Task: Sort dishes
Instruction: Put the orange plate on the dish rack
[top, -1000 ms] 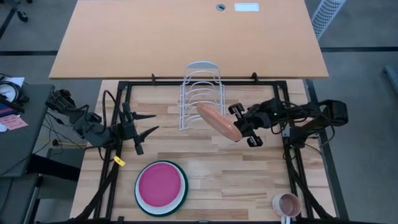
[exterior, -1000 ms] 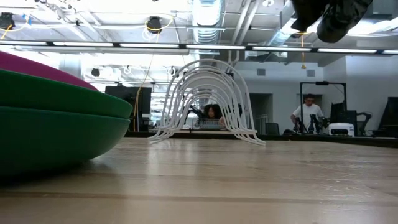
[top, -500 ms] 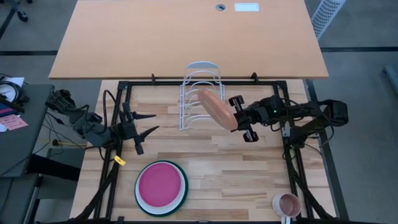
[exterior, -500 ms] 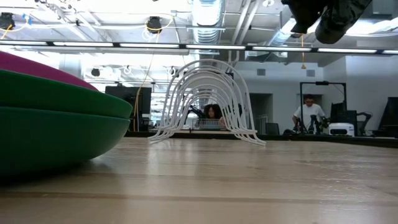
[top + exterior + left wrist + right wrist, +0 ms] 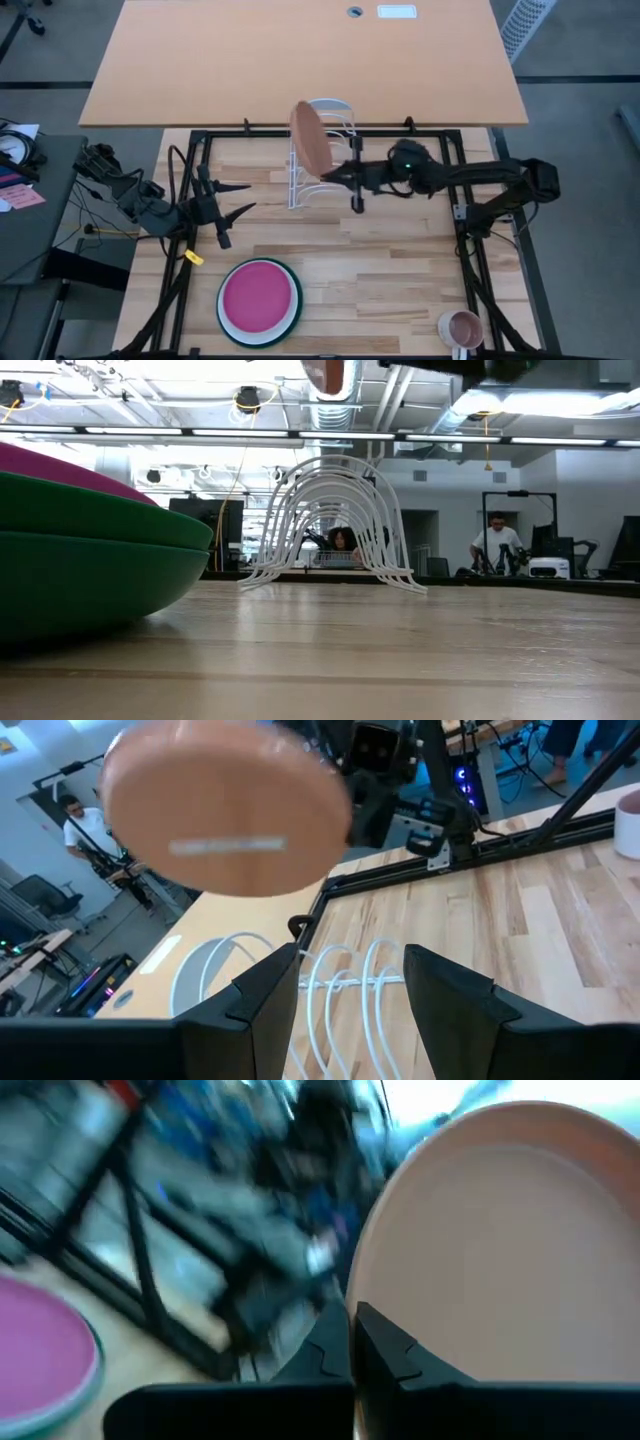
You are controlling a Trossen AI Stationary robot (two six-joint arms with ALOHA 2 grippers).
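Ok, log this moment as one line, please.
right gripper: shut on terracotta plate, on edge above white wire rack | left gripper: open, idle | stack: pink plate on top

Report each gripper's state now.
Left gripper: open, holding nothing.
Right gripper: shut on the terracotta plate, above the white rack.

white plate mostly hidden — green plate cropped

Overhead looks straight down, low camera sits at tabletop level (both share the wire rack), wrists look close.
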